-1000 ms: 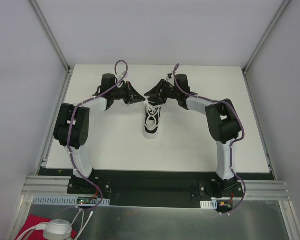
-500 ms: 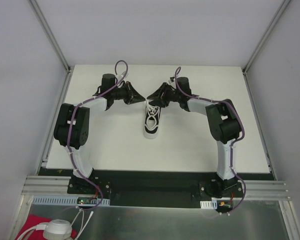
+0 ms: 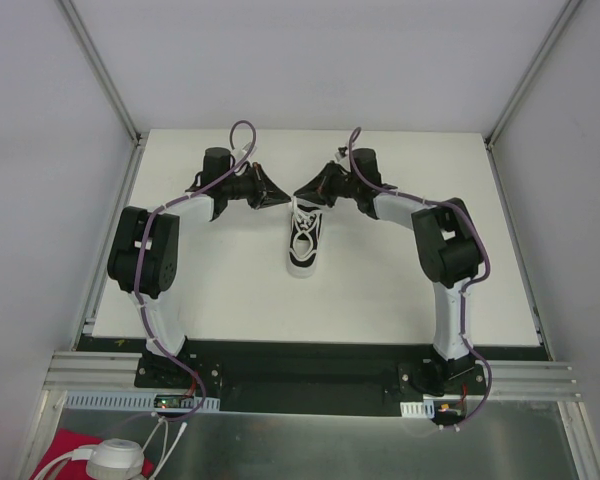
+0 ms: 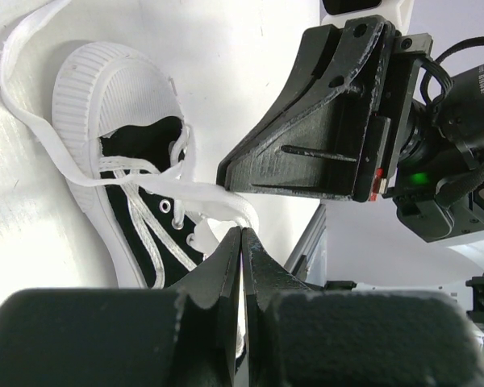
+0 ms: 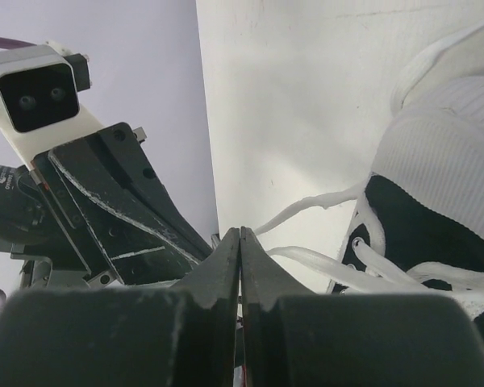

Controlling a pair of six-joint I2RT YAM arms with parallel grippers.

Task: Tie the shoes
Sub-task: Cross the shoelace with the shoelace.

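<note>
The shoe [image 3: 305, 242] is a small black sneaker with a white sole, lying mid-table with its laced opening toward the far side. Both grippers meet tip to tip just above that end. My left gripper [image 3: 284, 199] [image 4: 241, 230] is shut, with a white lace [image 4: 226, 201] pinched between its fingers. My right gripper [image 3: 297, 191] [image 5: 239, 230] is also shut, and a lace [image 5: 306, 205] from the shoe [image 5: 436, 234] runs right up to its fingertips. In the left wrist view the right gripper [image 4: 223, 171] is held above the table with its tip at the raised lace.
The white table [image 3: 400, 290] is enclosed by grey walls with metal posts [image 3: 100, 70] at left and right. Loose lace ends trail past the shoe's rim [image 4: 16, 97]. A red cloth [image 3: 75, 450] and white cables lie below the near rail.
My right gripper has gone from open to shut at the lace beside the left gripper's tip. The left gripper and the shoe have stayed put.
</note>
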